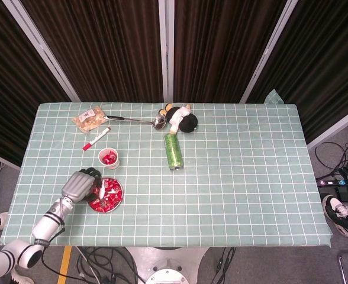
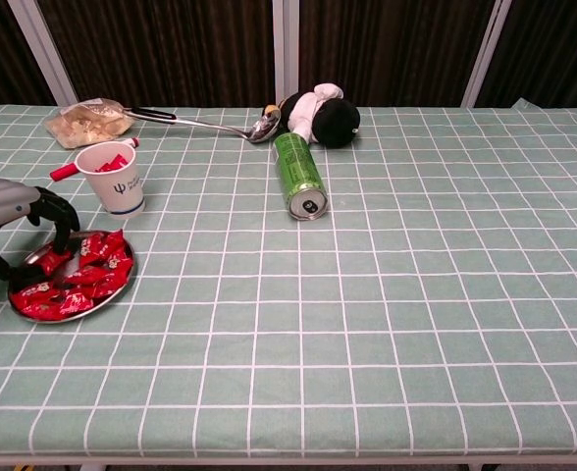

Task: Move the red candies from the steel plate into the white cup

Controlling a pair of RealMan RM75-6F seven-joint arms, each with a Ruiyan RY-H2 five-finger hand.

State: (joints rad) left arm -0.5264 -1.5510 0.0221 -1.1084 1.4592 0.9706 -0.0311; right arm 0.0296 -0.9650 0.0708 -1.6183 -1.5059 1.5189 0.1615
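Over the plate (image 2: 120, 287), the left hand (image 2: 14, 211), half cut off, curls its fingers (image 2: 61, 225) onto shiny red candies (image 2: 84, 274); any grip is unclear. The cup (image 2: 113, 178) stands just beyond.

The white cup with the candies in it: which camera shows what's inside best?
The head view: it looks straight down into the white cup, showing red candies inside. The chest view shows the white cup from the side, with candy just peeking over the rim.
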